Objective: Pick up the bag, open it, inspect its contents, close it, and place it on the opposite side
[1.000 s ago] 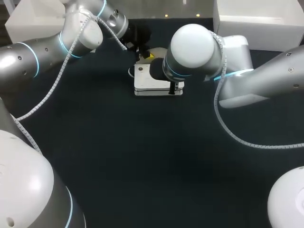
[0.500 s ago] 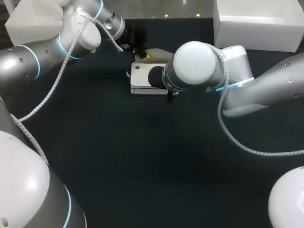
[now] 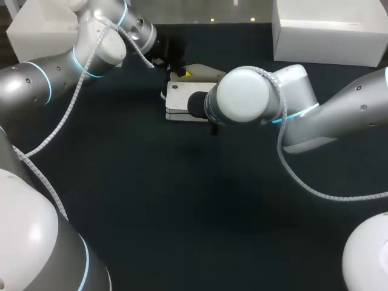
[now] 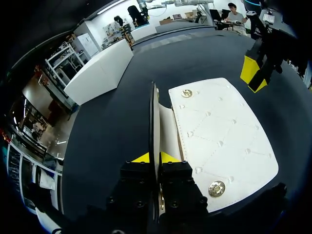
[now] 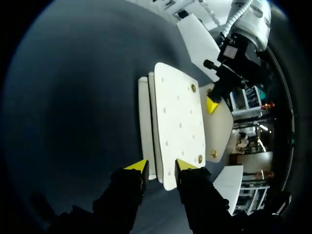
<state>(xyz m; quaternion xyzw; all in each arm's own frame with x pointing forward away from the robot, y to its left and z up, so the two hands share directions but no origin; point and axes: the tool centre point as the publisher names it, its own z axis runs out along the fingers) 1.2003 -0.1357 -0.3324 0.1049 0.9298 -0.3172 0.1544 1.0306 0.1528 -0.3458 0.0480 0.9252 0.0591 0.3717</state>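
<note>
Head view had the bag (image 3: pixel 180 100) lying flat near the middle of the tabletop's (image 3: pixel 182 206) far edge, well apart from the near, left and right edges. One white box (image 3: pixel 330 33) stood at the far right corner and a second white box (image 3: pixel 36 30) at the far left, so the tighter room was behind the bag. My right arm (image 3: pixel 303 115) reached in over the bag's right end and its wrist covered the claw below. Right wrist view filled that gap: my right claw (image 5: pixel 161 166) hung released over the bag's end, fingers apart, gripping nothing. That view also showed the flap (image 5: pixel 218 127) as a broad face folded out from the bag's far side, with a snap (image 5: pixel 213 154) on it. Left wrist view showed the same flap only edge-on, standing upright. My left claw (image 4: pixel 155 158) was clenched on it, one pad on each side. Beside it lay the quilted top panel (image 4: pixel 219 141). A yellow tip of the right claw hung just past the panel's far corner, apart from it.
</note>
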